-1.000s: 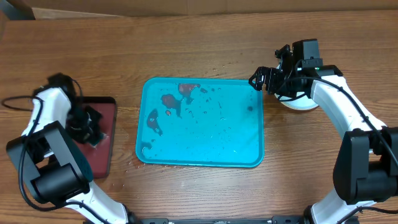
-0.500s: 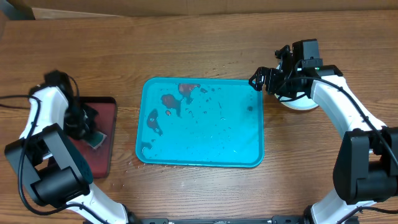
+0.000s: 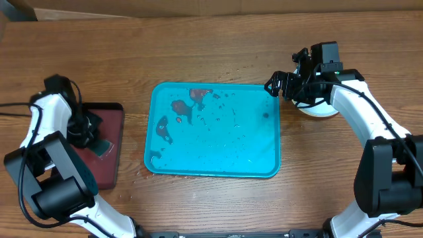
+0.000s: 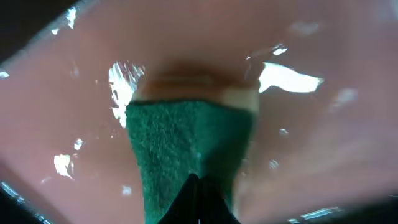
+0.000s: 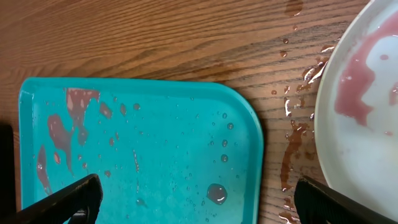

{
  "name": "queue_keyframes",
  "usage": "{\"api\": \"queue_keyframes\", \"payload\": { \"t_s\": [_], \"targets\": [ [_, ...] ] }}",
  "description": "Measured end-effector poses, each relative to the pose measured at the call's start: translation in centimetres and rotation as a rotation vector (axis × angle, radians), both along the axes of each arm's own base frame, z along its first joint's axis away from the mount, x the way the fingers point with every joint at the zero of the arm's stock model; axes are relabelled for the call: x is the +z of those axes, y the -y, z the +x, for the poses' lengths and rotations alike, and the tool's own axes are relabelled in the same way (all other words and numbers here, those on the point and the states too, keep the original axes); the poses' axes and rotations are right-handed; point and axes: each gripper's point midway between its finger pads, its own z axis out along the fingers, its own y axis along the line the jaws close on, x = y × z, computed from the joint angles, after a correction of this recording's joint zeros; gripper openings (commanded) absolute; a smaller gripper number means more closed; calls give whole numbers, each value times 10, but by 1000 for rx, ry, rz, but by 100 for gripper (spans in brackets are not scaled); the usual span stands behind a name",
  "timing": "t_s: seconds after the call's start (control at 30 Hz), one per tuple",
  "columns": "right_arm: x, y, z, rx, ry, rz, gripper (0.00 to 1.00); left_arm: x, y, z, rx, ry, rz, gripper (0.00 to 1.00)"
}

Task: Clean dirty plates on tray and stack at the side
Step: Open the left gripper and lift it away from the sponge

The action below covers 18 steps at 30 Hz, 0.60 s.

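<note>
Plainly, wide right jaws span tray (image 5: 155, 130) corner and white plate (image 5: 367, 149); left jaws pinch green sponge (image 4: 180, 146).

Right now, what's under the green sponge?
The wet dark red tray is under the sponge. The patch right beneath the sponge is covered, so I cannot see that.

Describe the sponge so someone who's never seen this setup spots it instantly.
Start at the big turquoise tray mid-table; left of it lies a smaller dark red tray. On that red tray, at the tip of the left gripper with its jaws closed on it, is the sponge. It is the only green thing there: dark green scouring face with a pale yellow layer.
</note>
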Motion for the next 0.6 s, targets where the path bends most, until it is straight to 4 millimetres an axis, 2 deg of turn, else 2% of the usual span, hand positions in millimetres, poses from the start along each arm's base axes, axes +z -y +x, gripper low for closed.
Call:
{"api": "queue_keyframes", "payload": {
  "t_s": [0.07,0.13,0.17,0.37,0.47,0.53,0.57,0.6],
  "targets": [
    [0,0,0,0,0,0,100,-10,1,-2,0,5,6,7],
    [0,0,0,0,-1,0,100,-16,-1,-1,0,19,17,31],
    [0,0,0,0,0,0,100,-17,-1,-1,-3,23,21,34],
    [0,0,0,-17,-10,7,100,-14,-4,-1,-20,28,27,38],
    [1,0,0,-27,-15,12,100,8,-2,2,-39,0,-3,41],
    [3,0,2,-32,-11,14,100,33,-7,15,-55,31,2,47],
    [6,0,3,-34,-5,16,100,47,-11,23,-62,56,12,57],
    [9,0,4,-35,2,18,100,66,-14,32,-74,91,29,72]
  ]
}}
